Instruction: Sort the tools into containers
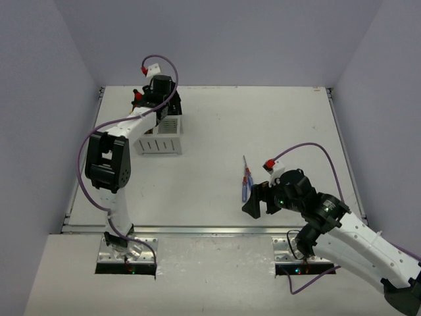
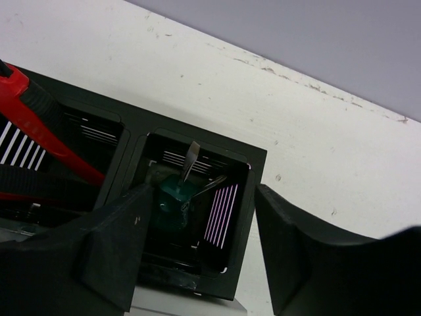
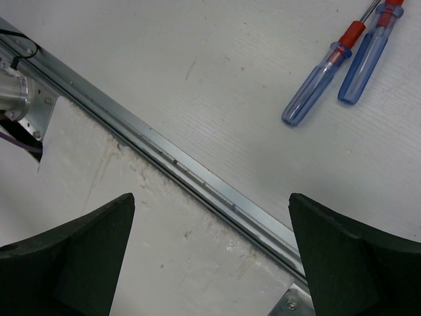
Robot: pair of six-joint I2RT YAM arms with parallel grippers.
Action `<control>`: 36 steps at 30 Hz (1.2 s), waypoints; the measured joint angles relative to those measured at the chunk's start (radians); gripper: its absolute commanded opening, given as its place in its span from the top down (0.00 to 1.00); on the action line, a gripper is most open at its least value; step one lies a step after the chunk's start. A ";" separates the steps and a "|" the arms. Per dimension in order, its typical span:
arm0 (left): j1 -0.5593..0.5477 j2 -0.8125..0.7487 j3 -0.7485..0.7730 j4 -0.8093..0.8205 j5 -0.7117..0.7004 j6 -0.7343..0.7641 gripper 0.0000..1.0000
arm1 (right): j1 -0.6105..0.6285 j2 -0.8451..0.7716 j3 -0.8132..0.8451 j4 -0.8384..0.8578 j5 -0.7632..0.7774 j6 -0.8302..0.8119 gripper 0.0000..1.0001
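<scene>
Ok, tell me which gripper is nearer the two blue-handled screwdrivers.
Right. The right gripper hangs open just on the near side of the blue-handled screwdrivers; the left gripper is far off, over the black bin.

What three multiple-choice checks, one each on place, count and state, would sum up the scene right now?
1. The green screwdriver is: A lying in the open; B in the black bin; C held in the air.
2. Blue screwdrivers on the table: A one; B two; C three.
3. The right gripper is: A open; B shut on a tool; C shut empty.
Key: 1 B, it sits tip-up inside; 2 B, two lie side by side; 3 A, its fingers stand wide apart, nothing between.
</scene>
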 measured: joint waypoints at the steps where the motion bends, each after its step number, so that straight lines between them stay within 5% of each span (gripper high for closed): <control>1: 0.000 -0.003 -0.004 0.003 0.004 -0.005 0.30 | 0.000 0.002 -0.003 0.006 0.000 0.001 0.01; 3: 0.000 -0.013 -0.015 0.005 0.014 -0.015 0.23 | 0.000 0.007 -0.010 0.017 -0.001 0.002 0.01; 6: 0.000 -0.042 -0.026 0.001 0.035 -0.038 0.00 | 0.000 0.023 -0.017 0.031 -0.001 0.006 0.01; 10: -0.002 -0.172 -0.078 -0.030 0.088 -0.084 0.00 | 0.000 0.073 -0.019 0.048 0.026 0.012 0.01; 14: -0.019 -0.466 -0.217 -0.058 0.142 -0.127 0.00 | 0.000 0.199 -0.002 0.036 0.124 0.016 0.03; 16: -0.042 -0.665 -0.315 -0.065 0.161 -0.132 0.00 | 0.000 0.277 0.027 0.013 0.179 0.015 0.10; 19: -0.087 -0.925 -0.432 -0.092 0.182 -0.121 0.00 | -0.023 0.403 0.081 -0.018 0.244 0.007 0.35; 23: -0.126 -1.161 -0.532 -0.200 0.209 -0.074 0.00 | -0.108 0.574 0.149 -0.013 0.288 -0.015 0.52; 28: -0.126 -1.200 -0.558 -0.339 0.252 0.028 0.00 | -0.184 0.725 0.219 0.000 0.289 -0.054 0.70; 36: -0.126 -1.363 -0.829 -0.409 0.391 0.103 0.00 | -0.214 0.931 0.354 0.047 0.278 -0.096 0.66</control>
